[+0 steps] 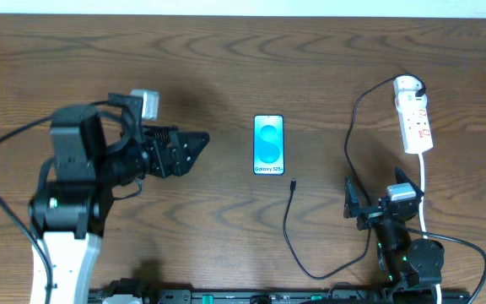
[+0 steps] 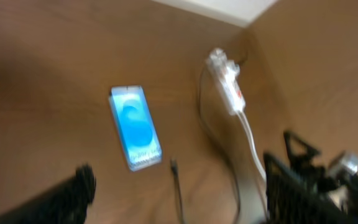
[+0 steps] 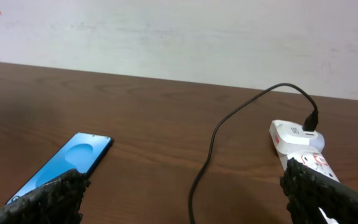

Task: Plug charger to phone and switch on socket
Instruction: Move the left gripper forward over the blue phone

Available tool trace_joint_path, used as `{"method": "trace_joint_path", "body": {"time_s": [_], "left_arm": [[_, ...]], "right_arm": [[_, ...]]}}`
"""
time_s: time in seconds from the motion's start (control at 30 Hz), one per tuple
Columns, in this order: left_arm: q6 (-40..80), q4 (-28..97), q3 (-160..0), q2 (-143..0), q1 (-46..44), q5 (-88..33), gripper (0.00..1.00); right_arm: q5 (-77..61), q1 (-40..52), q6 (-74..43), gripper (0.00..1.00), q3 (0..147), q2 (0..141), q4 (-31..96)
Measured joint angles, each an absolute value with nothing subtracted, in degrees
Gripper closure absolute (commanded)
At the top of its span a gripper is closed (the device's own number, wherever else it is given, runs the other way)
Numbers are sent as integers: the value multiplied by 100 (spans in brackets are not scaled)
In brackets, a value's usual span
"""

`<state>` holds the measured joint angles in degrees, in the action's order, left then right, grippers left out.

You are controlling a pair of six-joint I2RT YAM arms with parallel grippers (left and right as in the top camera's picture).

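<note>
the left gripper (image 1: 194,145) hangs over the bare wooden table (image 1: 226,51) with its jaws spread wide and nothing between them; in the left wrist view its dark fingers (image 2: 73,194) sit at opposite edges of the picture. it points toward the phone (image 1: 268,145), which lies well clear of it, flat and screen up near the middle of the table, the blue-teal display lit and the dark lettering at the short end nearest the robot

the right gripper (image 1: 374,203) is low at the near edge, also spread wide and empty, its fingertips (image 3: 48,198) framing the phone on one side and the socket (image 1: 416,118) on the other

the charger's plug tip (image 1: 294,182) lies on the table just beside the phone's near short end, a little to the right and not touching it. from there the thin black cable (image 1: 310,268) runs toward the robot, loops round, and climbs past the right gripper to a white adapter (image 1: 408,84) seated in the far end of the socket. the socket lies flat at the right of the table, its white cord (image 1: 425,181) trailing back toward the right arm
</note>
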<state>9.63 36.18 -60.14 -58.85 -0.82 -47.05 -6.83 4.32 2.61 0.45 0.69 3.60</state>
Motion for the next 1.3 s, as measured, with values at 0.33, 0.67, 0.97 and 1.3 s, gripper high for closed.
{"method": "trace_joint_path", "body": {"time_s": [0.33, 0.67, 0.97, 1.3], "left_arm": [[897, 7225, -9244, -8322, -1688, -1905, 10], [1441, 7238, -9489, -9618, -2198, -1920, 10], [2338, 7185, -9496, -10680, -2591, -1728, 10], [3024, 7505, -10471, -11461, -2766, -1367, 10]], "right_arm": [[-679, 432, 263, 1, 45, 69, 362], [-679, 432, 261, 1, 45, 69, 364], [-679, 432, 263, 1, 45, 69, 362], [-681, 432, 263, 1, 45, 69, 362]]}}
